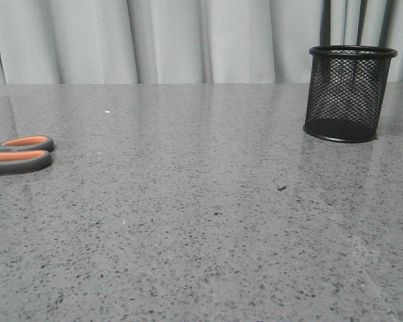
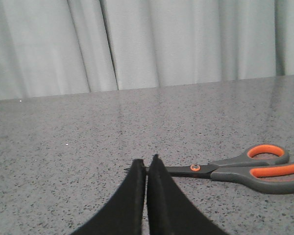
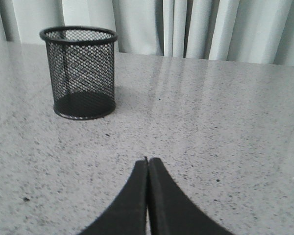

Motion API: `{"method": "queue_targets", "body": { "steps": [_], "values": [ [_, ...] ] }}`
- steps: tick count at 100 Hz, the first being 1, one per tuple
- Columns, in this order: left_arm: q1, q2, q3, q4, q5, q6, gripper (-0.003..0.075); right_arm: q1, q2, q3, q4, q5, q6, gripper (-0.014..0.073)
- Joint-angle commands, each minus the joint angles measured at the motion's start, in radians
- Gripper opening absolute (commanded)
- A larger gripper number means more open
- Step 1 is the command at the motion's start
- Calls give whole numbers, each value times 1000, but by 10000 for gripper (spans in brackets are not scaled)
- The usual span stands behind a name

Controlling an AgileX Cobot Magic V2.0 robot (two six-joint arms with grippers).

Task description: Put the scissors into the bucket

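The scissors (image 1: 19, 153) lie flat at the table's left edge in the front view; only the grey, orange-lined handle loops show there. In the left wrist view the whole scissors (image 2: 235, 170) lie on the table, their blade tips just beyond my left gripper (image 2: 146, 164), which is shut and empty. The black mesh bucket (image 1: 349, 93) stands upright at the far right. In the right wrist view the bucket (image 3: 81, 72) stands some way beyond my right gripper (image 3: 147, 164), which is shut and empty. Neither gripper shows in the front view.
The grey speckled table (image 1: 201, 221) runs back to a pale curtain (image 1: 188, 40). Nothing else stands on it between the scissors and the bucket.
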Motion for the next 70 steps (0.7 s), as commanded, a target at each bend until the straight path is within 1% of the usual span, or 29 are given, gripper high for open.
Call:
{"method": "queue_targets", "body": {
  "steps": [1,19,24,33,43,48,59,70],
  "values": [
    [-9,-26,18,-86,-91,-13,-20,-7,-21,26,79,-96,-5,-70],
    [-9,-26,18,-283,-112,-13,-20,-7,-21,26,250,-145,-5,-70],
    [-9,-26,18,-348,-122,-13,-20,-7,-21,26,321,-171,-5,-70],
    [-9,-26,18,-499,-140,-13,-20,-7,-21,26,428,-204,-5,-70],
    [-9,-26,11,-678,-140,-13,-20,-7,-21,24,586,-222,-5,-70],
    [-9,-26,4,-749,-138,-13,-20,-7,-21,14,632,-219,-5,-70],
    [-9,-24,-46,-768,-84,-13,-21,-7,-19,-28,630,-167,-5,-68],
    [-9,-8,-142,-692,13,-11,-21,-7,-5,-108,598,-82,-9,-60]
  ]
}}
